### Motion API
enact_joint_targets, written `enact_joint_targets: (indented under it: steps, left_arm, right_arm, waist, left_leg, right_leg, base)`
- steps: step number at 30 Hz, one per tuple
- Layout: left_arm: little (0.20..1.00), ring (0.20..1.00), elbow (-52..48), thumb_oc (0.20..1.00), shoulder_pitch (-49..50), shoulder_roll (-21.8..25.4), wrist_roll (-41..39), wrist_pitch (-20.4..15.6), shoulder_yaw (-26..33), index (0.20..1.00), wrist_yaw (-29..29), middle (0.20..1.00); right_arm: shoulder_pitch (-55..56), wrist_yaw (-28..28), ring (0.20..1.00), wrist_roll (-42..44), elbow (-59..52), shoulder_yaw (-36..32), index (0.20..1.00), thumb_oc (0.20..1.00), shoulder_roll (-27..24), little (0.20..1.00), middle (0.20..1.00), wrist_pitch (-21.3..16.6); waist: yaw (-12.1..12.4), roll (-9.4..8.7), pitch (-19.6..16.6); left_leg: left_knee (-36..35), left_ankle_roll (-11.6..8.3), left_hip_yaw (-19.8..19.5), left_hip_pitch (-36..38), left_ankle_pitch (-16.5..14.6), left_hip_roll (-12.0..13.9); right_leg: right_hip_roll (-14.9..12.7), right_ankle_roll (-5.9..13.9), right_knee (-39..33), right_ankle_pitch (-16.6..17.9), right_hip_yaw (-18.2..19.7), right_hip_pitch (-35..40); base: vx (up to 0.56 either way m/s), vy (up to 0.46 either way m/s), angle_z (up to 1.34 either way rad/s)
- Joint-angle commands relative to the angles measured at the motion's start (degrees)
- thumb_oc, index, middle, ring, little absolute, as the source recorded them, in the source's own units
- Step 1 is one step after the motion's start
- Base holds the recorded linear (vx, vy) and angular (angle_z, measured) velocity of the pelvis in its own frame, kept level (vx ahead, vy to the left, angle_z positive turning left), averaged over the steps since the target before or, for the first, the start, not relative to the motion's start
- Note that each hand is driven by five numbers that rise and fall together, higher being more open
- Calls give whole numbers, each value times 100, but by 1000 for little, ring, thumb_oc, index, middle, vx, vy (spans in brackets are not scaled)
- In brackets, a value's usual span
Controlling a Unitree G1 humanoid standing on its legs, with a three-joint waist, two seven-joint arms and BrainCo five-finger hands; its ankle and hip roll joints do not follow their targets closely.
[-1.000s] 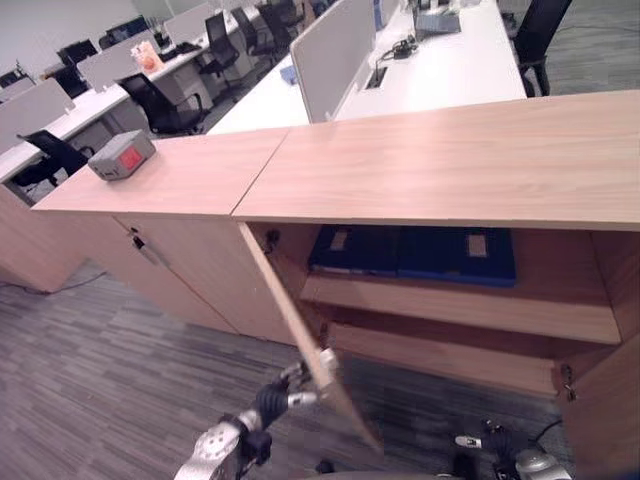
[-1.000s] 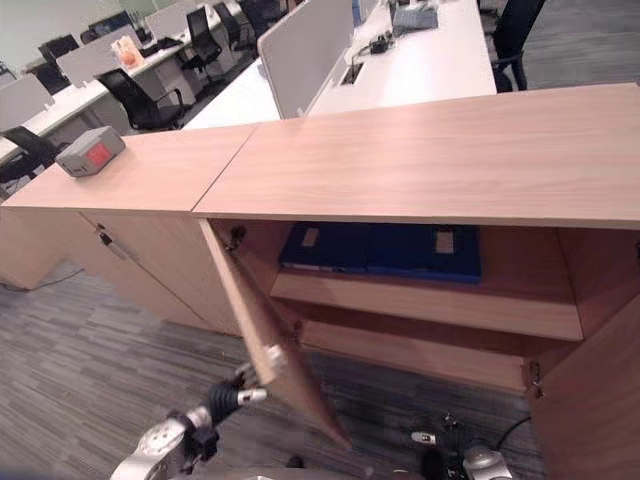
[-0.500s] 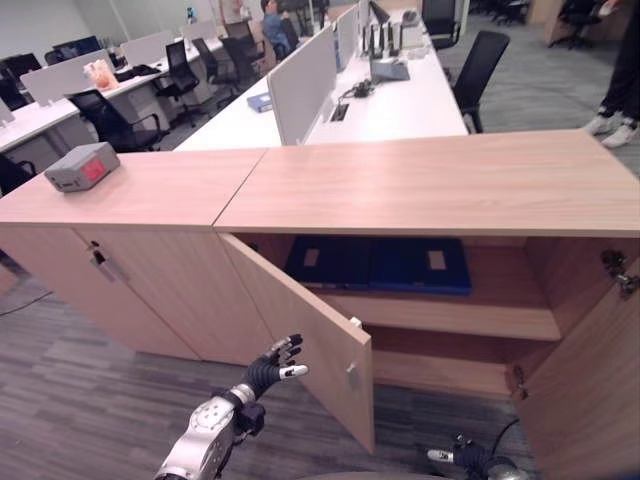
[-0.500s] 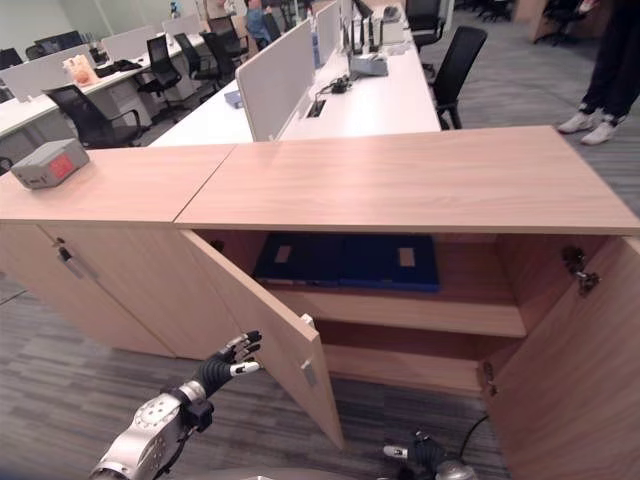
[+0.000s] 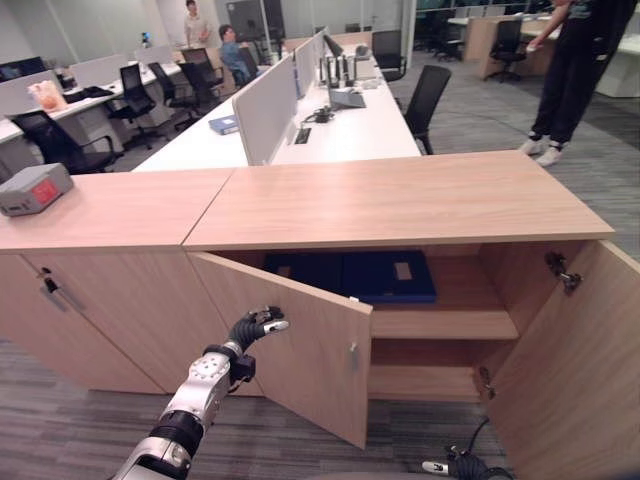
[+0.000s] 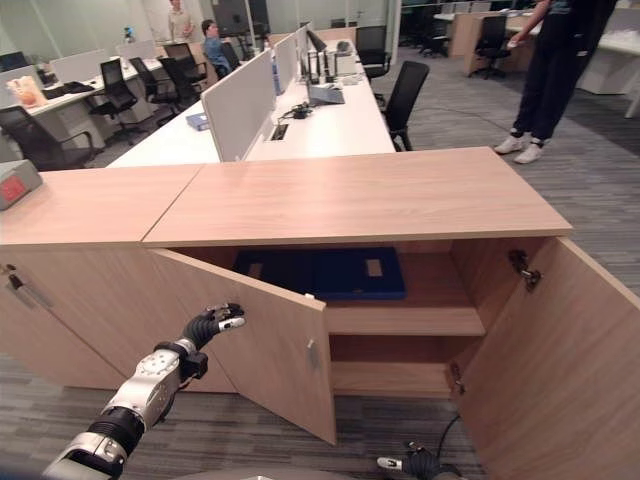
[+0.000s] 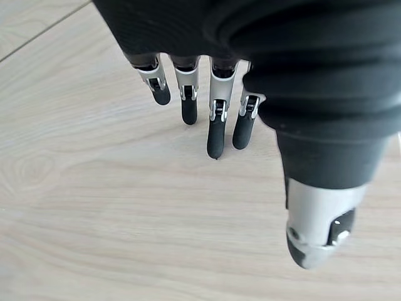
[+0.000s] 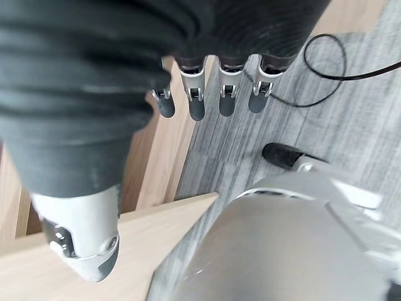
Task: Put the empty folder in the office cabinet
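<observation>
Both hands empty, fingers straight: left hand (image 5: pixel 255 327) raised at cabinet door (image 5: pixel 300 350); right hand (image 8: pixel 213 94) low.

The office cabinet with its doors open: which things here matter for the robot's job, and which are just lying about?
Part of the job:
- office cabinet
- its left door, by the left hand
- blue folders on the upper shelf
- right hand, empty

Just lying about:
- grey box
- office chairs
- person
</observation>
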Motion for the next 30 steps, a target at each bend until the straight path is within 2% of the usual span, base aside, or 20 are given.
enact_joint_targets:
  steps: [1,8,19,20,21,24,26,30]
  left_arm:
    - [1000,1000,131,1000,-1367,124,-420,-521,35,1000,89,1000]
    - [1000,1000,630,1000,-2229,-18,-474,-564,-157,1000,201,1000]
    - [1000,1000,563,1000,-2197,-385,-539,-605,-264,1000,234,1000]
    - [1000,1000,499,1000,-2119,-455,-598,-616,-253,1000,221,1000]
    - [1000,1000,-7,1000,-1689,-618,-659,-670,-278,1000,138,1000]
    - [1000,1000,-580,1000,-1183,-648,-657,-654,-310,1000,4,1000]
    - [1000,1000,-1608,1000,-93,-536,-692,-511,-368,1000,-410,1000]
    - [1000,1000,-2081,1000,548,-263,-566,-386,-366,1000,-656,1000]
  right_arm:
    - [-362,-4,1000,51,36,306,1000,1000,31,1000,1000,-63]
    - [-387,-17,1000,91,123,366,1000,1000,38,1000,1000,-73]
    - [-370,-22,1000,140,229,296,1000,1000,75,1000,1000,-61]
    - [-382,-37,1000,156,237,273,1000,1000,78,1000,1000,-60]
    - [-405,-37,1000,198,243,192,1000,1000,104,1000,1000,-59]
    - [-406,-19,1000,193,269,106,1000,1000,117,1000,1000,-44]
    - [-414,32,1000,240,312,-161,1000,1000,92,1000,1000,-8]
    - [-473,33,1000,293,300,-352,1000,1000,54,1000,1000,0]
  waist:
    - [-253,-56,146]
    - [-500,-81,166]
    - [-565,-124,190]
    - [-562,-132,195]
    - [-508,-161,220]
    - [-437,-183,249]
    - [-237,-225,385]
    - [-38,-205,609]
  left_leg:
    - [76,200,48,104,-473,-263]
    - [76,254,253,180,-536,-324]
    - [76,300,295,203,-561,-378]
    - [76,305,289,200,-562,-383]
    - [76,324,261,186,-562,-394]
    - [76,348,245,200,-577,-413]
    - [76,395,279,205,-583,-401]
    - [104,446,399,130,-550,-297]
  right_leg:
    - [-64,236,308,-591,-156,277]
    - [-163,341,394,-494,4,148]
    - [-246,382,438,-452,9,137]
    - [-255,381,446,-451,10,135]
    - [-286,376,471,-444,-4,143]
    - [-312,378,510,-432,-41,144]
    - [-307,377,717,-413,-116,42]
    - [-309,402,1321,-430,-393,-299]
  base:
    - [-4,14,-22]
    - [-5,11,-11]
    - [0,3,-4]
    - [0,0,0]
    - [0,0,0]
    - [-20,18,-5]
    - [-45,21,-7]
    - [-95,-5,-18]
